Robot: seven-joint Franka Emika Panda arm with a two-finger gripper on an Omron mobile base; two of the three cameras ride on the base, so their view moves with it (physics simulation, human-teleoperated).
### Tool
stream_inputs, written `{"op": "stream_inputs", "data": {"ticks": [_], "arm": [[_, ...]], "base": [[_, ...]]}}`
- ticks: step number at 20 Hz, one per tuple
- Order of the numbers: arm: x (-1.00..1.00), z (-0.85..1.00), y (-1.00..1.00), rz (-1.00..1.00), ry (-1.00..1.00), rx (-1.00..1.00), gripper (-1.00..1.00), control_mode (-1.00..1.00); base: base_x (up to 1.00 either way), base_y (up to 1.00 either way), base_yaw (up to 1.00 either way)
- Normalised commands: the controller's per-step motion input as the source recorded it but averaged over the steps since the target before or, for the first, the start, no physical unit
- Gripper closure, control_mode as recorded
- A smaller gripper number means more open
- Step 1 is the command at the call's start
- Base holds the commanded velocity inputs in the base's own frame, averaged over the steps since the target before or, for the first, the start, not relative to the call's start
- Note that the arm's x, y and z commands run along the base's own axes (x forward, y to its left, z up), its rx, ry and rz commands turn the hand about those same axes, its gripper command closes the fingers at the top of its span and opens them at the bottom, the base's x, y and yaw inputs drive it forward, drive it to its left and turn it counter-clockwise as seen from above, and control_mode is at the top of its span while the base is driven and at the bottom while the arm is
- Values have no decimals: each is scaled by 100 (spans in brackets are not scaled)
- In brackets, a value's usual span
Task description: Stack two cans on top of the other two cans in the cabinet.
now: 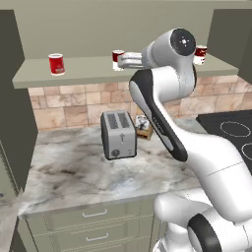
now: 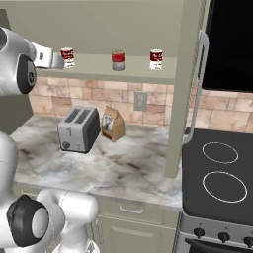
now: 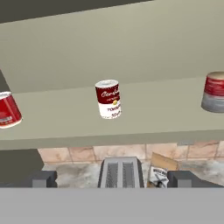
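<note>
Where the flat matte cabinet [image 3: 131, 131] runs, cylindrical white-bottomed can [image 3: 108, 99] stands upright.

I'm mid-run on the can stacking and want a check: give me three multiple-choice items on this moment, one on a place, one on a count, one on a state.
1. Where does the silver two-slot toaster stand?
A. on the marble counter
B. on the shelf
C. on the black stovetop

2. How many cans on the beige-green shelf are stacked on another can?
A. two
B. one
C. none

3. How does the two-finger gripper stand toward the red-and-white soup can?
A. shut on it
B. open, short of it
C. open, lifting it

Answers:
1 A: the toaster sits on the marble counter below the shelf.
2 C: each visible can, including the almost all-red can and the greyish-bottomed can, stands alone on the shelf.
3 B: the hand view shows the fingertips wide apart with the can beyond them, resting on the shelf.
</note>
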Motion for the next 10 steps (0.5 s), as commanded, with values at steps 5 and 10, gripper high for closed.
{"op": "stream_inputs", "data": {"ticks": [5, 10], "arm": [[16, 0, -5, 1, 7, 0, -100, -100], [20, -10, -4, 3, 0, 0, -100, -100]], "base": [[0, 0, 0], [0, 0, 0]]}}
